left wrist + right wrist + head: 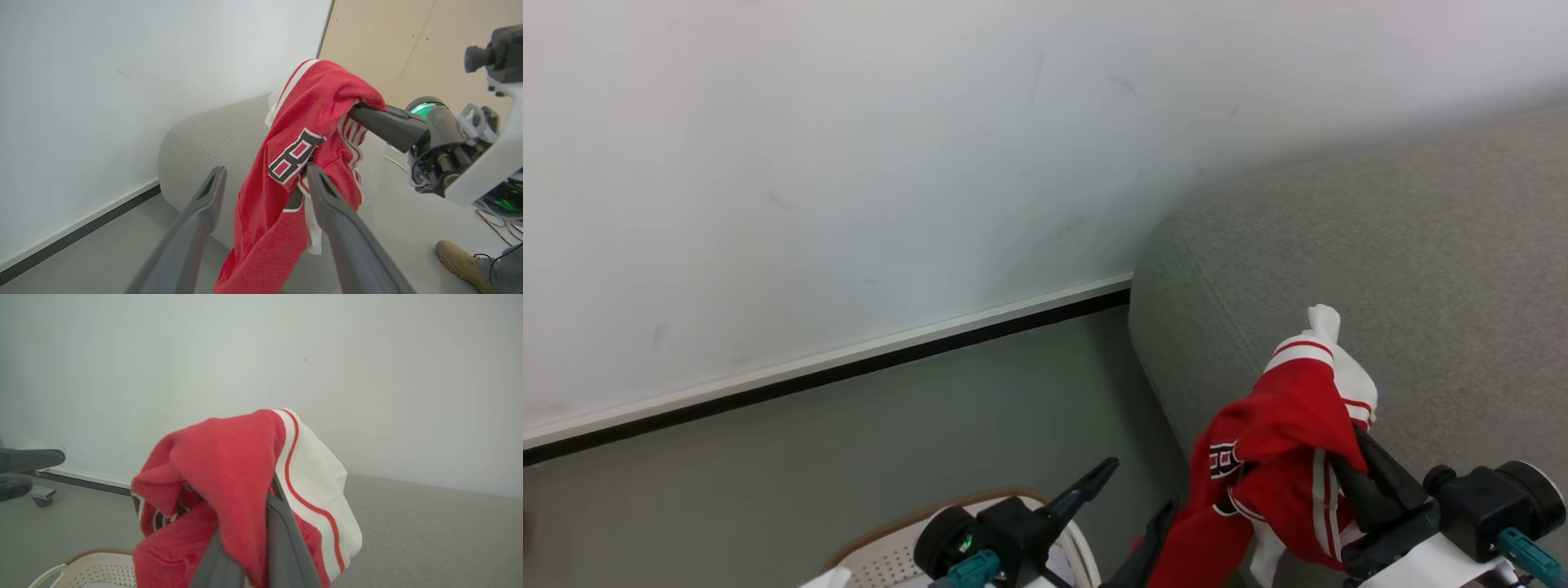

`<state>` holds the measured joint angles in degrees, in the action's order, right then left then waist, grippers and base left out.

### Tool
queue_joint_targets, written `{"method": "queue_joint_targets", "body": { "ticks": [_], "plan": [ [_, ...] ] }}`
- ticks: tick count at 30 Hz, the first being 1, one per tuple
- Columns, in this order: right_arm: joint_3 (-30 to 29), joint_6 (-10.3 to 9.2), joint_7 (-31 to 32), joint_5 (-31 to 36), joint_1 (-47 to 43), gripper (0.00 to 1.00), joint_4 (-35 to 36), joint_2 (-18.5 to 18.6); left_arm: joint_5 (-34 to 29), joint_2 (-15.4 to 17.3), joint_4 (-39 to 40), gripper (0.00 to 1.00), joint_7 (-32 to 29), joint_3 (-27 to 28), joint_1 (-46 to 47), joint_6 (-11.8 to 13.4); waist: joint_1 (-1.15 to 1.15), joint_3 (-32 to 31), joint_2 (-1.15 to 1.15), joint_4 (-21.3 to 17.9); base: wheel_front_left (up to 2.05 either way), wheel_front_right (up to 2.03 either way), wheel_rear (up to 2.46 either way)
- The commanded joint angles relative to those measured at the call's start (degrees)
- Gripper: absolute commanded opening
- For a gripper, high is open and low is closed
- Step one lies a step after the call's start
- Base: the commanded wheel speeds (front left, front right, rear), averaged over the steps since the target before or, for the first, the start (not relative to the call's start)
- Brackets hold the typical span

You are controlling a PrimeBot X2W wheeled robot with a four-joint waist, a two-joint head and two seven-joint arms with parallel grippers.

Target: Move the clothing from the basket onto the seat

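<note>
The right arm's jaws are clamping a bunched fold of the red jersey (1282, 441), hanging limp at the edge of the seat (1421, 245) near the basket (882, 559), while the left arm's jaws are gaping empty; soft, light and slippery, it is probably needing a deep bite.

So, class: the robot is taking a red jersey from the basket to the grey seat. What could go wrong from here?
1. The jersey hangs at the edge of the seat, with its lower part below that edge. Released here, it may slide to the floor.
2. That lower part hangs close to the open left tool and could snag.
3. Cloth drapes over the right tool, so it may cling on release.
</note>
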<state>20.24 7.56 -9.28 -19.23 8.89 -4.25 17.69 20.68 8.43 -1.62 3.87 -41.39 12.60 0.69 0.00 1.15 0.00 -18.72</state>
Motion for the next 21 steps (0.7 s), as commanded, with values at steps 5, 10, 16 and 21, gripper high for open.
{"method": "queue_joint_targets", "body": {
  "ticks": [5, 10, 16, 21],
  "plan": [
    [-2.52, -0.14, 0.92, -0.09, -2.11, 0.0, 2.43, -0.02, -1.14, -0.4, -0.97, 1.0, 0.79, -0.58, 1.0, -0.16, 0.0, 1.28, 0.0, -3.79, 0.0, 0.0, 0.0],
    [-6.28, -0.14, 1.88, -0.49, -1.9, 0.0, 3.83, -0.67, -1.93, 0.23, -0.84, 1.0, 1.08, -0.96, 2.49, -0.27, 0.0, 3.56, 0.0, -4.01, 0.0, 0.0, 0.0],
    [-14.1, -0.14, 3.2, -2.71, 3.03, 0.0, 3.93, -2.27, -4.71, 1.74, 0.33, 1.0, 1.54, -0.61, 6.56, -0.43, 0.0, 10.88, 0.0, -1.29, 0.0, 0.0, 0.0],
    [-18.08, -0.14, 4.96, -4.27, 9.78, 0.0, 3.07, -1.43, -6.29, 2.69, 1.05, 1.0, 2.02, -0.41, 10.4, -1.24, 0.0, 16.85, 0.0, 1.99, 0.0, 0.0, 0.0]
  ]
}}
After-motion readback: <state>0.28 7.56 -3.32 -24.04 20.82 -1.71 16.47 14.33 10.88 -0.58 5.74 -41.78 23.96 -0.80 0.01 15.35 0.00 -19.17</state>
